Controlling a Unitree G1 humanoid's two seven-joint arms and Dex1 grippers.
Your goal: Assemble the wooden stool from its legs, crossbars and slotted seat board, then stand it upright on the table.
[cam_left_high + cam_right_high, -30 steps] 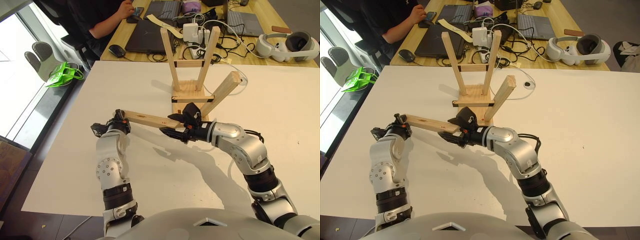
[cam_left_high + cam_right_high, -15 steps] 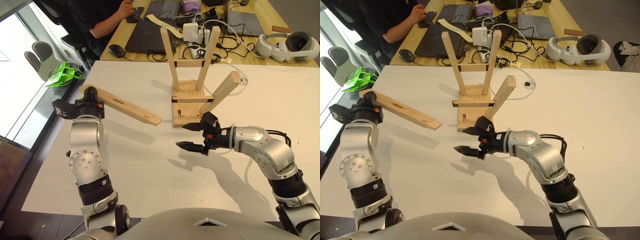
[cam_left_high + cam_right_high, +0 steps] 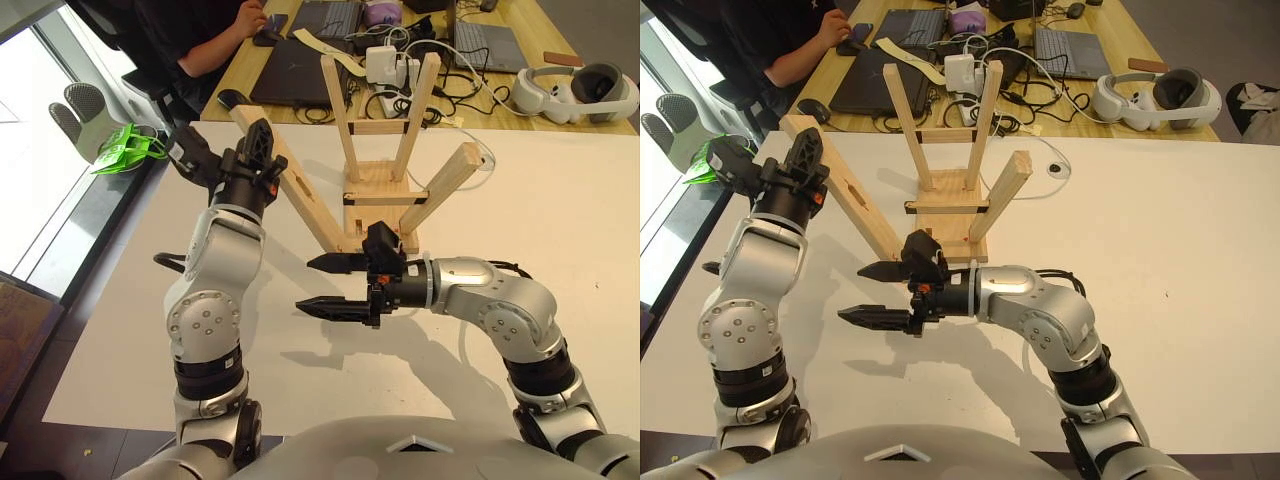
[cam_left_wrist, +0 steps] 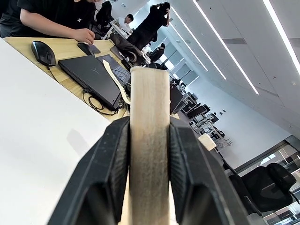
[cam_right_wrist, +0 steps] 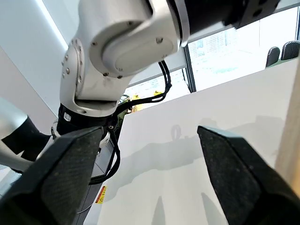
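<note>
The stool [image 3: 378,150] stands upside down on the white table [image 3: 560,250]: its seat board [image 3: 364,214] lies flat, two legs joined by a crossbar [image 3: 378,127] rise from it, and a third leg [image 3: 447,183] leans out to the right. My left gripper [image 3: 252,158] is shut on a loose wooden leg [image 3: 300,196], which slants down towards the board's left edge. In the left wrist view the leg [image 4: 149,140] sits clamped between the fingers [image 4: 110,159]. My right gripper [image 3: 335,284] hovers open in front of the board, with nothing between its fingers [image 5: 70,178].
A wooden desk [image 3: 515,75] behind the table carries laptops [image 3: 295,80], a mouse [image 3: 233,100], cables and a white headset [image 3: 578,90]. A person sits at its left end. A green bag [image 3: 125,148] lies off the table's left edge. The table's right side has free room.
My left arm swung the leg up and round, so its lower end now hangs in the air near the seat board. My right gripper came off the leg, opened and moved left in front of the board.
</note>
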